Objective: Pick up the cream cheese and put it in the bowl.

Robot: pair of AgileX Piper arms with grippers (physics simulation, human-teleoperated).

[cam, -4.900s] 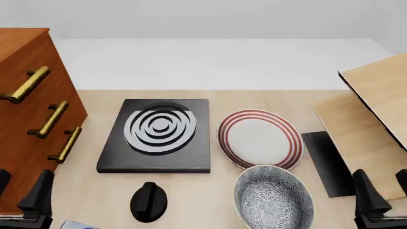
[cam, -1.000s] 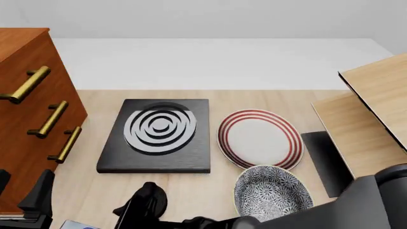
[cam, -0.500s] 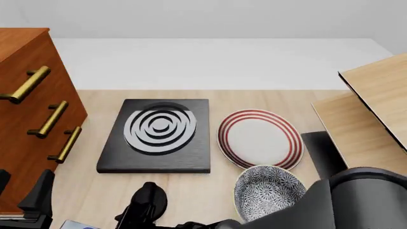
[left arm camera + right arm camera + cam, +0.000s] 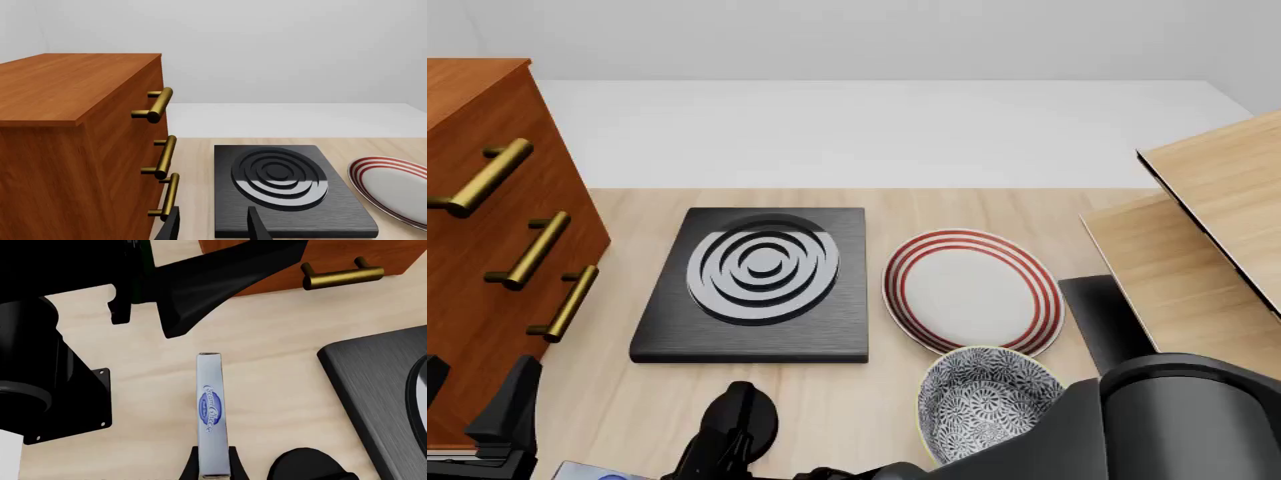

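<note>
right fingers (image 4: 214,467) closed around the cream cheese (image 4: 212,412); left fingers (image 4: 212,226) parted, empty

We see the right arm (image 4: 1121,430) sweeping in across the bottom edge, its dark bulk covering the near right part of the patterned bowl (image 4: 981,395). Just behind the bowl lies the red-ringed plate (image 4: 972,290), beside the black burner plate (image 4: 761,283). A wooden drawer cabinet (image 4: 487,250) stands at the left, above the left gripper (image 4: 474,420).
</note>
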